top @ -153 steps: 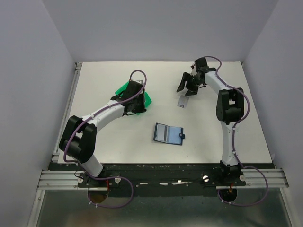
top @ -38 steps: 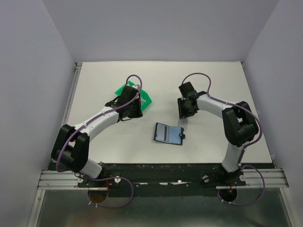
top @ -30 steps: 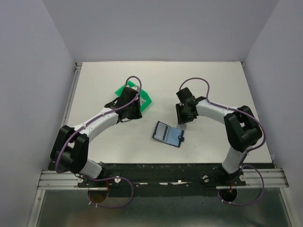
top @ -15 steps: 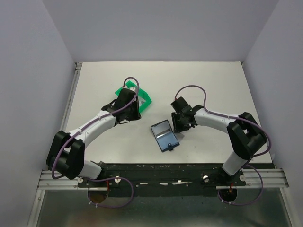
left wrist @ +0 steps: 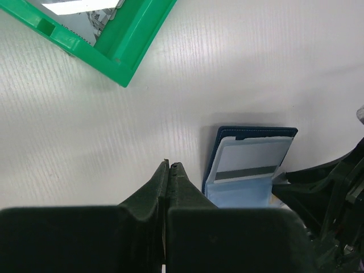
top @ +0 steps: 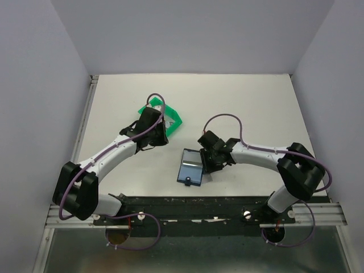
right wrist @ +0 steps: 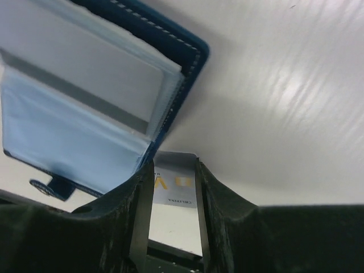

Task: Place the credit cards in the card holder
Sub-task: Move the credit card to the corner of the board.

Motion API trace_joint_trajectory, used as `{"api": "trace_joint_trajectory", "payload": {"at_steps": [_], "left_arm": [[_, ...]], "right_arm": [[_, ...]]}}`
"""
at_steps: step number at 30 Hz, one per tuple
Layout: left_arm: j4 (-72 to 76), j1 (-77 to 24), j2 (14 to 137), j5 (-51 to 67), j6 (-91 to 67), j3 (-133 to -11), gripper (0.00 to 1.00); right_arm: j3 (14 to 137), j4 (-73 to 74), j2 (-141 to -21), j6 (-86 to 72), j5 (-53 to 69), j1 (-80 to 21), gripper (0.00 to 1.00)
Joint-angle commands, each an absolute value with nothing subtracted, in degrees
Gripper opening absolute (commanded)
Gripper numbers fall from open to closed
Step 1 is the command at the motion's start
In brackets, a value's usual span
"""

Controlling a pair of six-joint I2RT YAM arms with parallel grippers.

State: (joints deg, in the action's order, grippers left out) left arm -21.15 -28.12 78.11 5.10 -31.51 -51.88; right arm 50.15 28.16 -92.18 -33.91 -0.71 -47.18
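Observation:
The navy card holder [top: 190,166] lies open near the table's front edge. A pale card with a dark stripe [left wrist: 250,162] sits in its clear pocket [right wrist: 68,131]. My right gripper [top: 211,162] is part open around a silver credit card with gold print [right wrist: 173,182], held by its side edges. The card's left edge is at the holder's right side [right wrist: 170,96], touching or nearly so. My left gripper [left wrist: 169,166] is shut and empty, low over the table left of the holder [left wrist: 250,165]. Another printed card [left wrist: 85,7] lies in the green bin.
The green plastic bin [top: 170,116] stands behind my left gripper [top: 158,133]; its corner shows in the left wrist view [left wrist: 125,51]. The holder's snap tab [right wrist: 51,186] points toward the table's black front edge [top: 187,200].
My right gripper has come from the back right down to the holder with the card. The holder has turned and slid toward the front edge. My left arm has shifted slightly.

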Motion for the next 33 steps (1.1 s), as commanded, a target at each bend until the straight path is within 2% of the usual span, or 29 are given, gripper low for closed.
{"api": "trace_joint_trajectory", "payload": {"at_steps": [1, 10, 19, 25, 33], "left_arm": [[-22.59, -27.77, 75.85, 4.13, -31.46, -51.42, 0.02], [-23.12, -27.69, 73.83, 3.43, -31.99, -50.19, 0.02], [-22.94, -27.69, 73.65, 3.60, -32.61, -49.48, 0.02], [-22.94, -27.77, 73.39, 3.43, -32.78, -49.22, 0.02], [-23.20, -27.69, 73.04, 3.43, -32.61, -48.69, 0.02]], "right_arm": [[44.47, 36.38, -96.16, -38.14, 1.76, -51.14, 0.43], [42.54, 37.96, -93.61, -42.89, 1.76, -58.09, 0.43], [44.99, 37.10, -81.92, -40.44, -8.87, -58.98, 0.40], [47.72, 32.53, -84.89, -34.46, -10.90, -58.89, 0.38], [46.15, 24.00, -87.45, -29.62, -7.83, -57.04, 0.38]]}}
